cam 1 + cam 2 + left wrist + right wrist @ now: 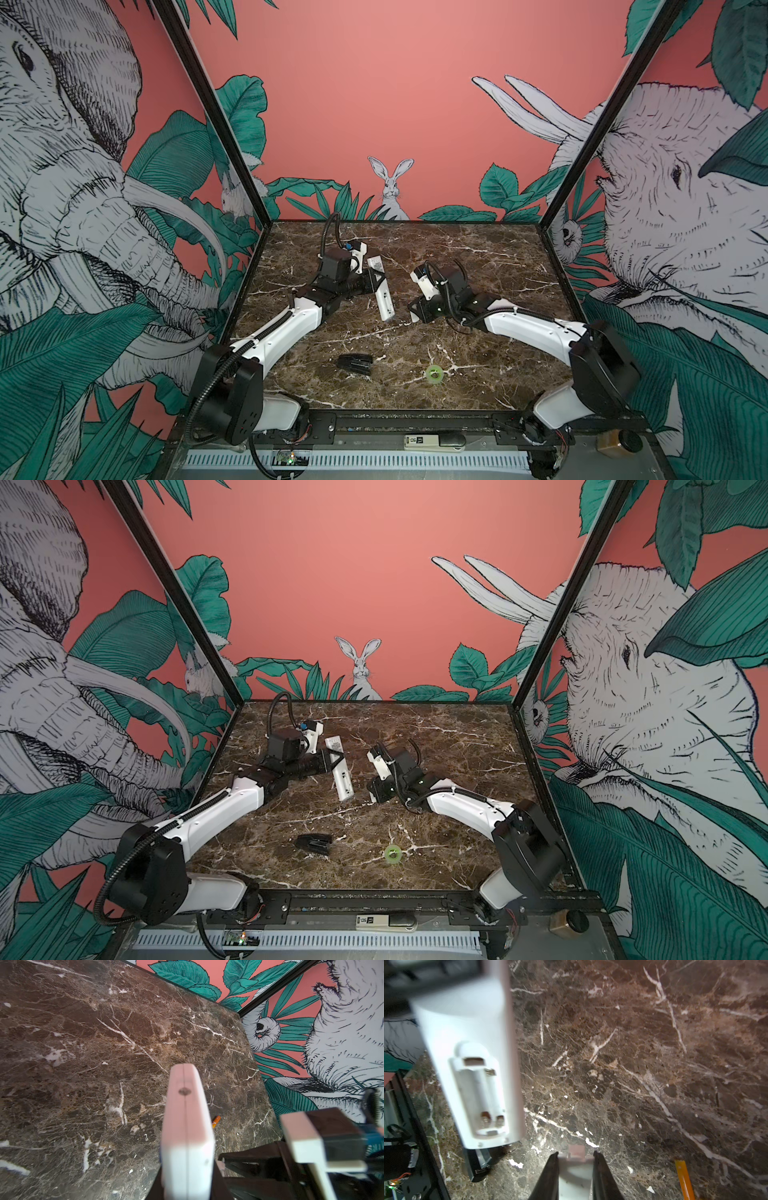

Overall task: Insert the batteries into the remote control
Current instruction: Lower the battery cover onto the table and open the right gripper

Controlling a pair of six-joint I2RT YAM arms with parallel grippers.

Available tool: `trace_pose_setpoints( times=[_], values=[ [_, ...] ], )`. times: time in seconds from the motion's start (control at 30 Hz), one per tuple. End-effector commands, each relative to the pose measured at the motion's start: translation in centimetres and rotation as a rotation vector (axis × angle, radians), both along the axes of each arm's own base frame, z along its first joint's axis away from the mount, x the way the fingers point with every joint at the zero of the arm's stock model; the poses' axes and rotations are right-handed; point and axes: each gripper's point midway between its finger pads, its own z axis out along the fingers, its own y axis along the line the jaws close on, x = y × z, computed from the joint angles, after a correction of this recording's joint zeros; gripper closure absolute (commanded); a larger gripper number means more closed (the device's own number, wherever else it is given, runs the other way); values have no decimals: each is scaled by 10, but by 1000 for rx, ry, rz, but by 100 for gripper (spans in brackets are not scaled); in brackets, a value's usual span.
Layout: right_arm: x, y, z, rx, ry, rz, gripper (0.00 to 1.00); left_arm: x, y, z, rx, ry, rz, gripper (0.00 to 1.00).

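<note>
Black fingers (550,1172) of the right gripper (575,1155) were clamped on a small white cover (575,1176). I judged it was kept there to leave the battery slot bare and to have the lid ready for later. Just beside that gripper an orange battery (683,1180) lay flat on the marble table (498,257).

Across a small gap hung the remote (471,1022), its plain back turned toward the right arm so that the open slot (479,1097) faced it. Both troughs looked empty, with the contacts showing. The left gripper (377,279) was clenched across the remote nearer its far end and held it tilted, clear of the table (a sensible pose, I thought, for the other arm to feed batteries in).

Taking the tabletop in both top views as a dial with the back wall at 12, the remote sat just off centre toward 11 o'clock. The right gripper was at about 3 o'clock from its nearer end, apart from it. The left wrist view also showed a battery (216,1121) on the table past the remote; whether it was the same one I could not tell.

Loading looked not yet begun, since the cover would have to be set down first. A black stapler (353,365) at 7 o'clock and a green tape ring (435,372) at 5 o'clock lay well apart from all this.
</note>
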Motion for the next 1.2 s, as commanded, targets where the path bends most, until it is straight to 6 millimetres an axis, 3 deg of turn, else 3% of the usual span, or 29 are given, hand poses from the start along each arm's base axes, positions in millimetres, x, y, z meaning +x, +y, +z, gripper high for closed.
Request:
trace_pose_setpoints(
  times=[0.0, 0.07, 0.2, 0.57, 0.83, 1.17],
  values=[
    [7, -4, -10, -42, -12, -9, 81, -4, 4, 9, -13, -24, 2, 100],
    [8, -5, -31, -85, 20, -10, 81, -4, 4, 9, -13, -23, 1, 100],
    [10, -7, -49, -124, 42, -14, 81, -4, 4, 8, -16, -22, 0, 100],
    [12, -11, -79, -172, 79, -41, 80, -3, 4, 5, -22, -22, 1, 100],
    [13, -13, -82, -182, 79, -54, 75, -3, 3, 5, -30, -23, 1, 100],
    [14, -13, -64, -151, 54, -61, 54, -4, 1, 5, -40, -22, -11, 100]
  ],
)
